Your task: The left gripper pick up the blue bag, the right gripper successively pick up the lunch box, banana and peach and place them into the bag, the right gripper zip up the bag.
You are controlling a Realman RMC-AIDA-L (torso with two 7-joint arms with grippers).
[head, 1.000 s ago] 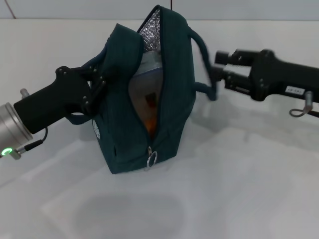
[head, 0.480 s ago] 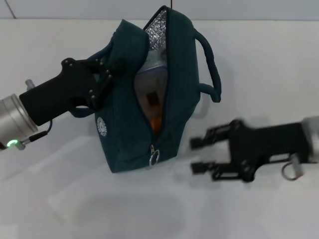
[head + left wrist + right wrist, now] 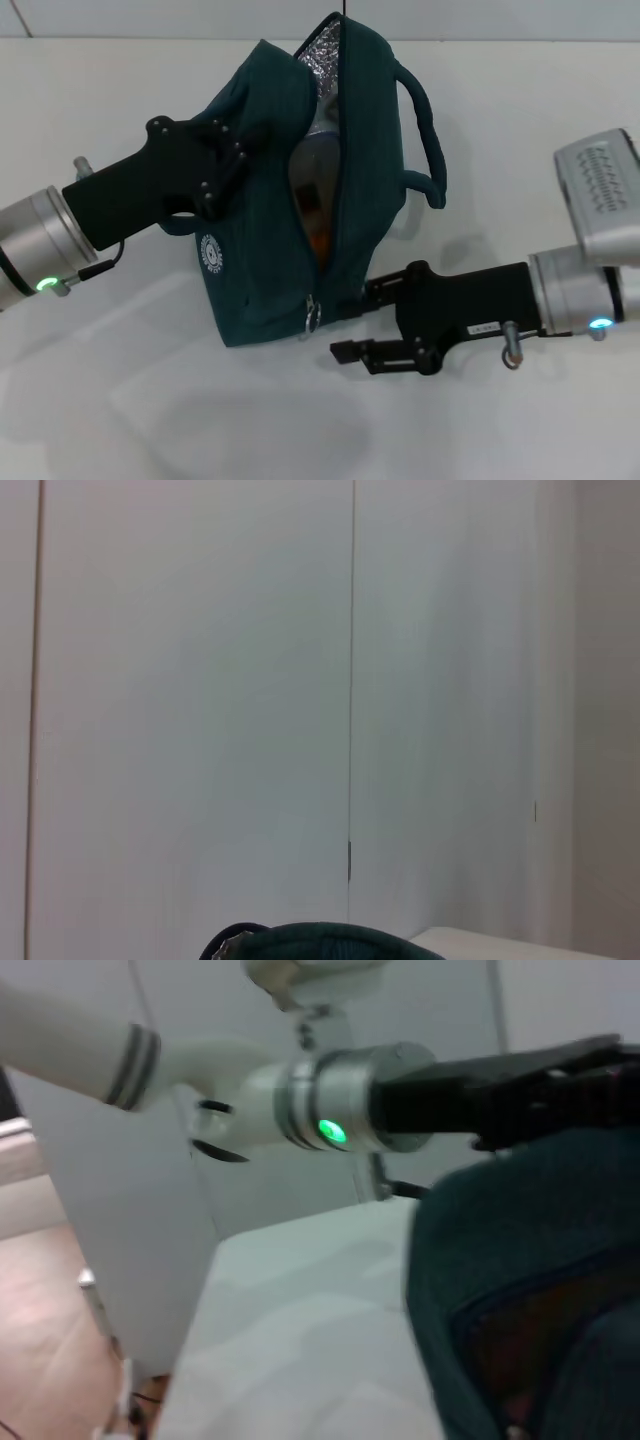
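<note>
The blue bag stands upright mid-table, its zip gaping open with silver lining at the top. My left gripper is shut on the bag's left handle and holds it up. Inside the gap I see the clear lunch box and something orange below it, likely the banana. The peach is hidden. My right gripper is open, low in front of the bag, its fingertips just right of the metal zip pull. The right wrist view shows the bag and the left gripper with its green light.
The white table spreads around the bag. The bag's loose right handle sticks out to the right. My right forearm hangs over the right side. The left wrist view shows only wall and the bag's top.
My right gripper has swung from beside the bag's right handle down to the front, next to the zip pull. The left gripper has shifted the bag slightly to the right.
</note>
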